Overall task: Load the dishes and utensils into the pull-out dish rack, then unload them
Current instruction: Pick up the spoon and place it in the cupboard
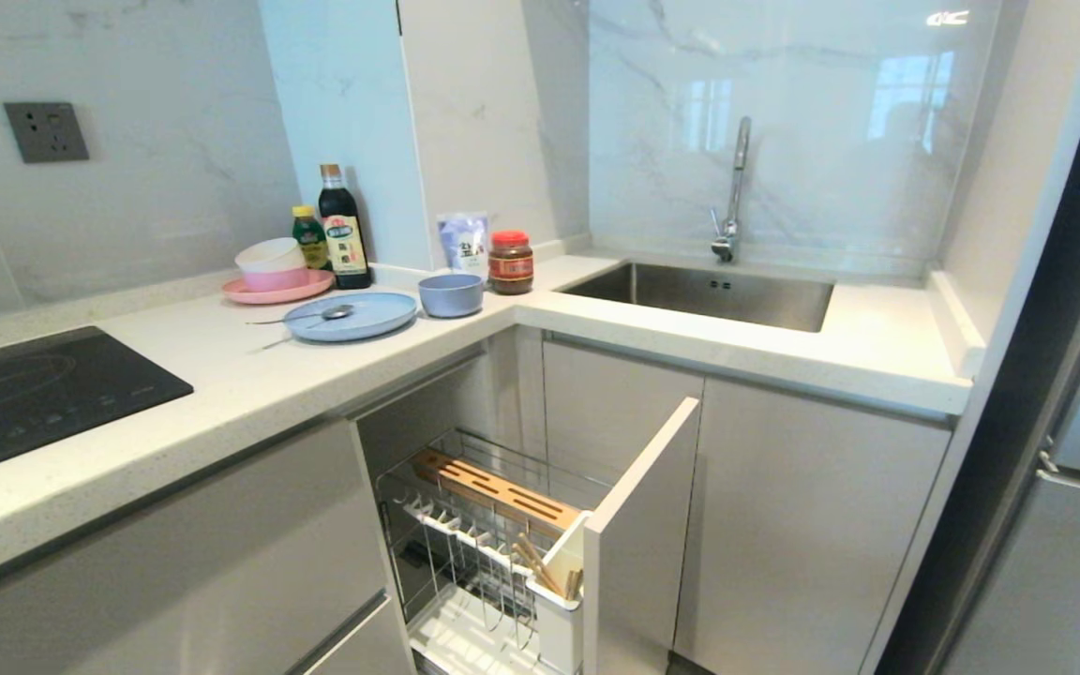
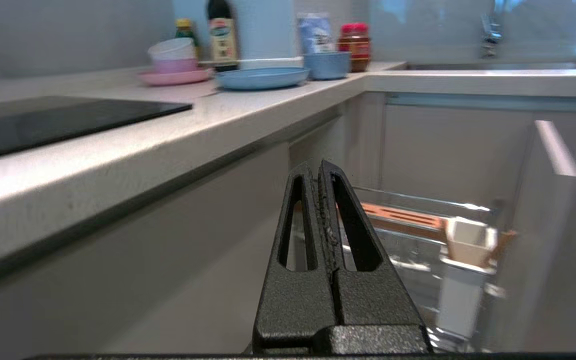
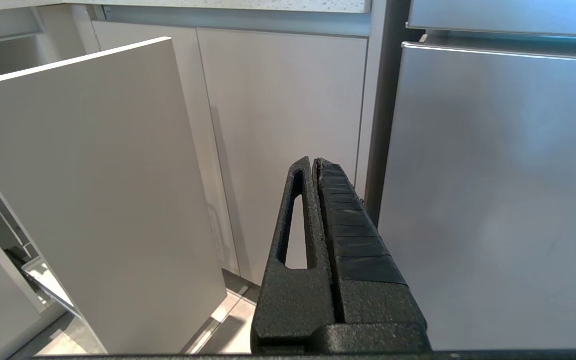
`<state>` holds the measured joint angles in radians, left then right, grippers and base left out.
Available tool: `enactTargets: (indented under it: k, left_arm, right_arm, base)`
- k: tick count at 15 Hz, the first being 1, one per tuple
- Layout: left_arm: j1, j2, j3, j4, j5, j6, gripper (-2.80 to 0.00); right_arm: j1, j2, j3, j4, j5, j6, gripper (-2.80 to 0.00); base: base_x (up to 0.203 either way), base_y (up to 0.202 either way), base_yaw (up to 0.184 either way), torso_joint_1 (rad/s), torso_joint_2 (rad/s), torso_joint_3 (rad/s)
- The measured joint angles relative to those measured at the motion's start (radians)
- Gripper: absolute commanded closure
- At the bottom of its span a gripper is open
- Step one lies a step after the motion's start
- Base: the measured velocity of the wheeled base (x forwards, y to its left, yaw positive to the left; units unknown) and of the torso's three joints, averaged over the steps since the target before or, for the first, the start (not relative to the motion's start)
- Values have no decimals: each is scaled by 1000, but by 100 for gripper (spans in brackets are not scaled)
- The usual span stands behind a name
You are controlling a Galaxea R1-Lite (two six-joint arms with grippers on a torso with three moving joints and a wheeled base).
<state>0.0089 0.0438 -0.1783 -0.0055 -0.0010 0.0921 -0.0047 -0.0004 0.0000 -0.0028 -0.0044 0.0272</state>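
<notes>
The pale blue plate (image 1: 367,319) lies on the counter with the silver spoon (image 1: 334,312) resting on it. The pale blue bowl (image 1: 451,294) stands just right of the plate. Below the counter the pull-out dish rack (image 1: 465,487) is drawn out, and wooden chopsticks (image 1: 537,561) stand in its white caddy (image 1: 559,600). Neither arm shows in the head view. My left gripper (image 2: 318,167) is shut and empty, low in front of the cabinets, pointing past the rack (image 2: 418,220) with the plate (image 2: 262,77) and bowl (image 2: 326,65) far off. My right gripper (image 3: 313,162) is shut, empty and parked facing cabinet doors.
A pink plate (image 1: 279,289) with stacked pink and white bowls (image 1: 270,262) sits behind the blue plate, next to sauce bottles (image 1: 343,230); a red-lidded jar (image 1: 510,262) stands by the blue bowl. A black cooktop (image 1: 34,394) lies left, the sink (image 1: 699,295) right. The rack's grey front panel (image 1: 638,534) juts out; a steel fridge (image 3: 493,190) stands right.
</notes>
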Motion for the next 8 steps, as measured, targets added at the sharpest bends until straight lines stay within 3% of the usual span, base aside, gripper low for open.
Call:
enactTargets:
  k: [3, 5, 8]
  left_arm:
    - [0, -33, 151, -136, 34, -20, 0]
    - [0, -41, 171, -94, 23, -100, 0]
    - [0, -45, 177, -47, 11, -87, 0]
  right_arm:
    - [0, 0, 0, 0, 0, 0, 0]
    - [0, 0, 0, 0, 0, 0, 0]
    - [0, 0, 0, 0, 0, 0, 0]
  base:
    - [0, 0, 0, 0, 0, 0]
    - [0, 0, 0, 0, 0, 0]
    - [0, 0, 0, 0, 0, 0]
